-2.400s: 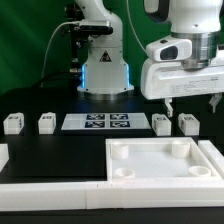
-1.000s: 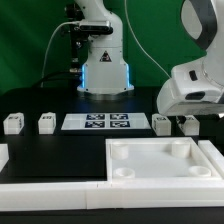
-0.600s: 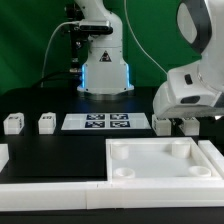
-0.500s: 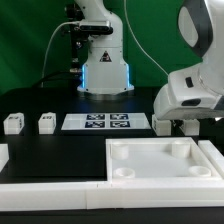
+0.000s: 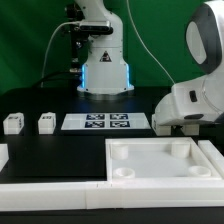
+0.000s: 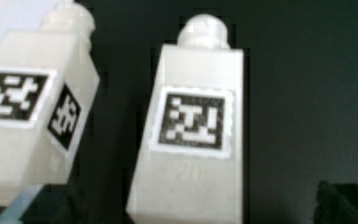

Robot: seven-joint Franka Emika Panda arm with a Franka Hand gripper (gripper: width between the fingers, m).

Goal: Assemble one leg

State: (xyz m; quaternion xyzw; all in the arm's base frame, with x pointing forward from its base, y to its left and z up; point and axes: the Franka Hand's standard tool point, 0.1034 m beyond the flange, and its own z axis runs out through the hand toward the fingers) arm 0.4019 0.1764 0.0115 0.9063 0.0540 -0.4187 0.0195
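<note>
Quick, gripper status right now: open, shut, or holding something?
Gripper: open, straddling one leg in the wrist view, not gripping it.

Four legs [image 5: 12, 123] [image 5: 46, 123] [image 6: 30, 110] [image 6: 197, 125], one tray [image 5: 150, 145], one marker board [image 5: 105, 122].

Smooth white plastic with a slight satin sheen is seen on the leg [image 6: 197, 120]; the tag on its face is printed matt black-and-white. The same finish is noted on the neighbouring leg [image 6: 34, 105]. The tray [image 5: 150, 143] is read as white plastic, smooth, mostly matt. The bench [image 5: 60, 150] is surfaced matt black, no glare. The marker board [image 5: 105, 122] is flat white, matt, with printed tags. The arm shell [image 5: 195, 100] is glossy white moulded plastic. The gripper [image 6: 190, 208] fingers [image 6: 30, 207] are seen dark and dull; material cannot be told.
</note>
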